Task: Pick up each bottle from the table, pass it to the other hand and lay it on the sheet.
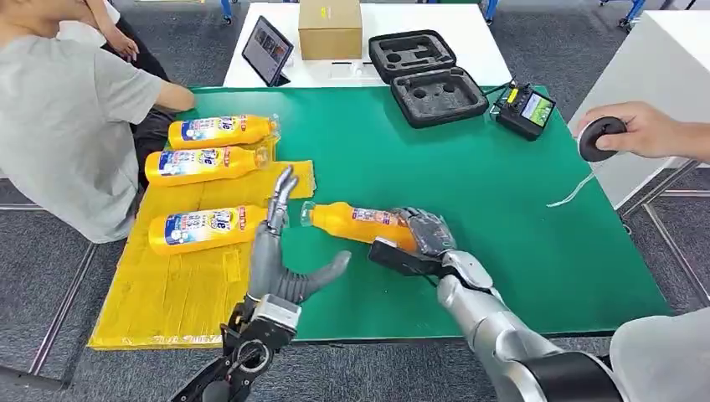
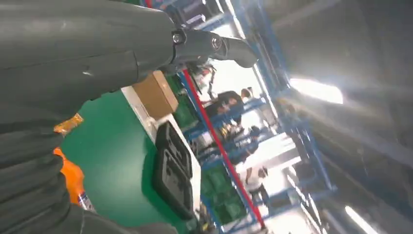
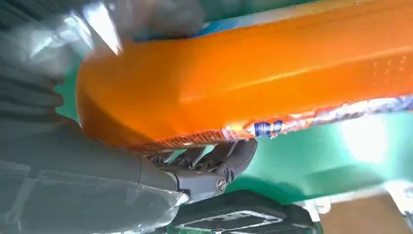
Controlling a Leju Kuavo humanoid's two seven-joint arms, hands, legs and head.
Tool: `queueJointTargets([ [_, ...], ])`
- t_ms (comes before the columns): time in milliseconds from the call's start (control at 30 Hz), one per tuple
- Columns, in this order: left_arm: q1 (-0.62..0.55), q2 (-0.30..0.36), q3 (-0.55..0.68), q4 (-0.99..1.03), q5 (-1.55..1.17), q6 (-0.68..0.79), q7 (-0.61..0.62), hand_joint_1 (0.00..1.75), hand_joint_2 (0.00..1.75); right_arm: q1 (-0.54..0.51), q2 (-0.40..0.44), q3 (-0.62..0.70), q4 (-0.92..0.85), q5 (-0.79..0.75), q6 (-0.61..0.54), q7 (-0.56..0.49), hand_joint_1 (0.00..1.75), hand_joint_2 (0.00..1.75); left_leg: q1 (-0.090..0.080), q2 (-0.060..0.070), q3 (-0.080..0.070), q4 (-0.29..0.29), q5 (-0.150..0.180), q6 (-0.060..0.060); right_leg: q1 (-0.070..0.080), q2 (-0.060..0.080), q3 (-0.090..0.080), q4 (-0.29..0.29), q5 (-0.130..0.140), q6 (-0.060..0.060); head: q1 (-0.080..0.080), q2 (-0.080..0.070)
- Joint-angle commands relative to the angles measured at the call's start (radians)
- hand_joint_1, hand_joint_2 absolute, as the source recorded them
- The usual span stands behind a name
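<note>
The bottle (image 1: 356, 223) lies sideways over the green table (image 1: 502, 218), its base gripped by the right hand (image 1: 423, 239). The left hand (image 1: 280, 251) stands beside its cap, fingers spread, holding nothing. Three bottles (image 1: 205, 228) lie on the yellow sheet (image 1: 167, 293).

Three orange bottles (image 1: 208, 162) lie on the yellow sheet (image 1: 180, 285); a fourth bottle (image 1: 358, 223) lies sideways, seemingly lifted.

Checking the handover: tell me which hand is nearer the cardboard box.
Left, narrowly. The left hand is raised open at the yellow sheet's edge; the right hand grips the orange bottle, slightly farther from the cardboard box across the table.
</note>
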Motion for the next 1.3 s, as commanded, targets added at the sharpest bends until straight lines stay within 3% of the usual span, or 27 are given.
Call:
queueJointTargets([
  [33,0.027,-0.09,0.19,0.027,0.033,-0.002,0.003,0.0,1.75,0.001,0.03,-0.069,0.021,-0.048,-0.045,-0.05,1.75,1.75,0.001,0.0,0.001,0.0,-0.001,-0.001,0.0,0.002,0.001,0.0,-0.001,-0.001,0.0,0.0],
  [200,0.034,-0.133,0.252,0.076,0.062,-0.002,0.003,0.0,1.75,0.009,0.032,-0.067,0.016,-0.09,-0.083,-0.079,1.75,1.75,0.0,0.001,0.001,-0.001,-0.001,-0.001,0.0,0.002,0.0,0.0,-0.001,-0.001,0.0,0.0],
  [533,0.036,-0.143,0.265,0.086,0.103,-0.002,0.003,0.0,1.75,0.016,0.034,-0.076,0.01,-0.117,-0.11,-0.101,1.75,1.75,-0.001,0.0,-0.002,0.0,-0.001,-0.001,-0.001,0.001,-0.003,0.0,-0.001,-0.001,0.0,0.0],
  [667,0.007,-0.139,0.229,0.223,0.293,-0.017,0.003,0.0,1.75,0.02,0.035,-0.098,0.007,-0.151,-0.132,-0.136,1.75,1.75,-0.001,-0.001,-0.001,0.0,-0.001,-0.001,-0.001,0.001,-0.002,0.0,-0.001,-0.001,0.0,0.0],
  [700,-0.031,-0.148,0.218,0.353,0.395,-0.067,0.003,0.0,1.75,0.024,0.033,-0.103,0.003,-0.17,-0.139,-0.152,1.75,1.75,-0.001,-0.001,-0.002,-0.001,0.0,-0.001,-0.001,0.0,-0.002,-0.001,-0.001,-0.001,0.0,0.0],
  [833,-0.086,-0.152,0.155,0.536,0.557,-0.096,0.01,0.0,1.75,0.031,0.031,-0.099,-0.002,-0.21,-0.158,-0.177,1.75,1.75,-0.001,-0.003,-0.003,-0.001,0.0,-0.001,-0.001,-0.002,-0.003,-0.001,-0.001,-0.001,0.0,0.0],
  [1300,-0.121,-0.153,0.055,0.634,0.665,-0.122,0.052,0.0,1.75,0.055,0.048,-0.002,-0.064,-0.305,-0.181,-0.194,1.75,1.75,-0.001,0.0,-0.005,0.0,-0.001,-0.001,-0.001,0.002,-0.006,0.0,-0.001,-0.001,0.0,0.0],
])
